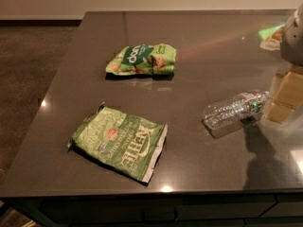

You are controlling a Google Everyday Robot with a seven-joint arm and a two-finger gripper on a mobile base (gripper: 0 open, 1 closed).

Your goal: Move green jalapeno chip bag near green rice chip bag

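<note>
Camera view catches my arm (294,37) at the right edge of the frame, a grey housing reaching in over the far right side of the desk (199,174). Below it hangs my end effector (282,103), tan and blocky, well above the desk and, in the frame, just beside the cap end of a clear water bottle (234,109) that lies on its side. I cannot tell whether the end effector is released or clenched; nothing shows in its grasp. Its shadow (265,160) falls on the desk in front of it.

The green jalapeno chip bag (120,141) lies flat near the front left of the desk, lettering up, turned at an angle, well apart from my end effector. The green rice chip bag (142,59) sits farther back, crumpled, label up. The two bags are apart, with bare desk between them. The bottle lies to the right of both.
</note>
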